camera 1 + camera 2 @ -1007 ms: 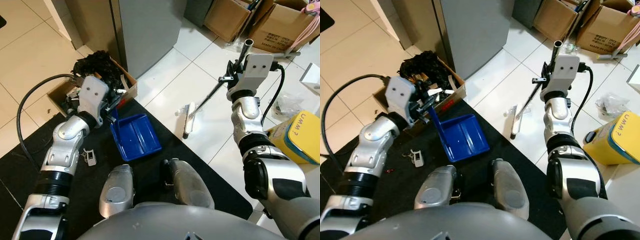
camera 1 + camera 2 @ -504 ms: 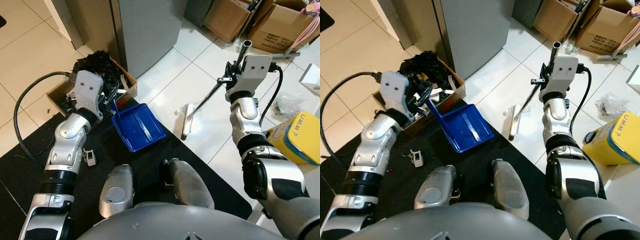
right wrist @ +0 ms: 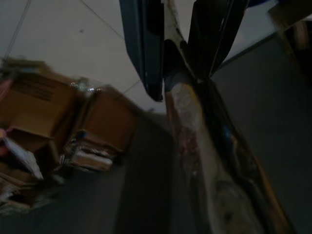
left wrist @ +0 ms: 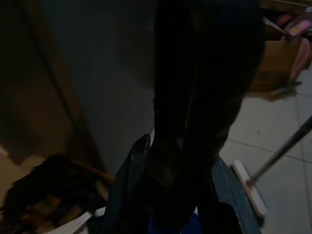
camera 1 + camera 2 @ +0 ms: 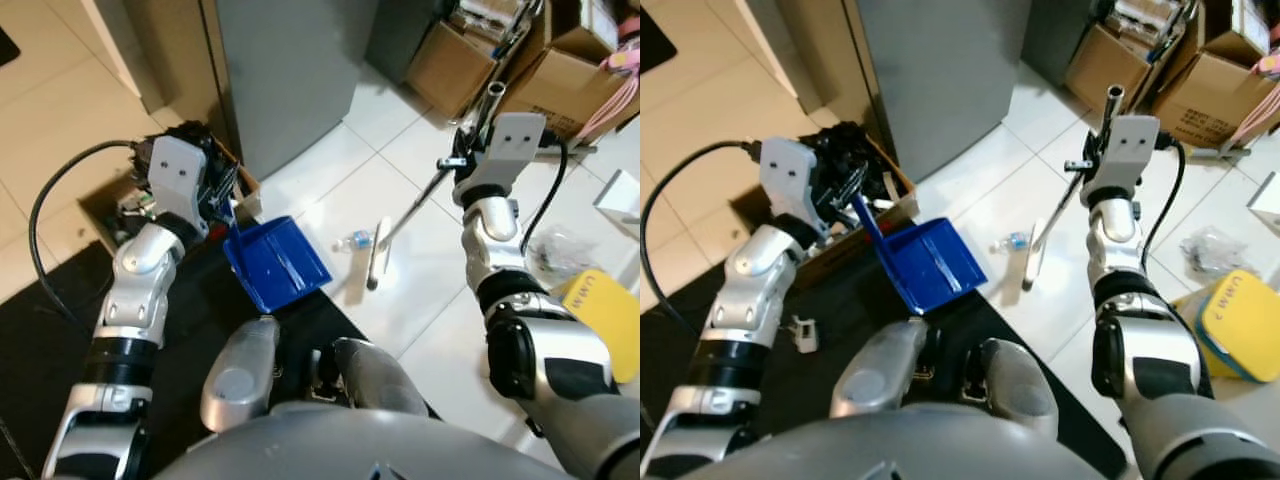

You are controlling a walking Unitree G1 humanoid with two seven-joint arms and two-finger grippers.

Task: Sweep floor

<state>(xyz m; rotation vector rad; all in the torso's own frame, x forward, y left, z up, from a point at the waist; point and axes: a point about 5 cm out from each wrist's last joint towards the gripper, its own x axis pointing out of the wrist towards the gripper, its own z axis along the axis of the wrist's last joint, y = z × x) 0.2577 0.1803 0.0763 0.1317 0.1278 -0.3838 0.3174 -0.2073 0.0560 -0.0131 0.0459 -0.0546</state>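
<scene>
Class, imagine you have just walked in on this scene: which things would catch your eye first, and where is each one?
First comes the bright blue dustpan, held by the left gripper at the edge of the black mat. Next, the broom, its long handle gripped by the right gripper, its head on the white tile beside a small plastic bottle. A yellow container sits at far right.

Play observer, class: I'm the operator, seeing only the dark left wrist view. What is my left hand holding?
Observer: The left hand is shut on the handle of a blue dustpan.
Operator: And that pole over the tiles?
Observer: It's a broom; the right hand grips its pole.
Operator: Anything to sweep?
Observer: A small plastic bottle lies on the white tiles beside the broom head.
</scene>
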